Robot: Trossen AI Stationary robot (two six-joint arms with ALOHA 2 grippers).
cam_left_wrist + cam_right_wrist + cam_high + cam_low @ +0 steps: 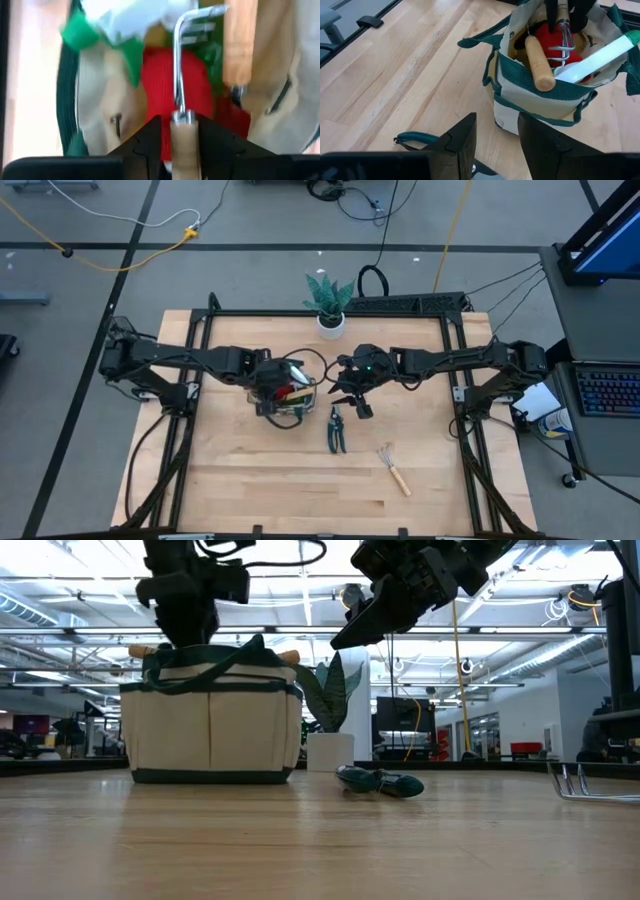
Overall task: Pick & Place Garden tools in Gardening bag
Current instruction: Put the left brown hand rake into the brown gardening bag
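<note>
The left gripper (pixel 275 385) hangs over the mouth of the gardening bag (pixel 212 720), which stands on the left half of the table (pixel 250 490), and its two fingers are closed on the wooden handle of a small rake (pixel 186 75), holding it tines-down inside the bag. Under the tines lie the red glove (pixel 170 85), another wooden handle (pixel 539 62) propped against the rim, and the green-and-white spray bottle (pixel 600 57) slanting out over the edge. The bag is crowded, so the bent tines could snag the glove's knit or wedge against the other handle; if the fingers let go while the rake is hung up, it may tip out over the rim rather than drop in. Pulling up with a snagged rake could also drag the glove out or topple the soft bag. Just right of the bag, the right gripper (pixel 352 395) hovers above the table with its fingers parted and nothing between them. Below it the pruning shears (pixel 337 430) lie flat on the wood, and farther right a second rake (pixel 393 468) lies well apart from everything. The two arms are close together near the bag, so a reach for the shears risks brushing the bag's handles or the left arm.
</note>
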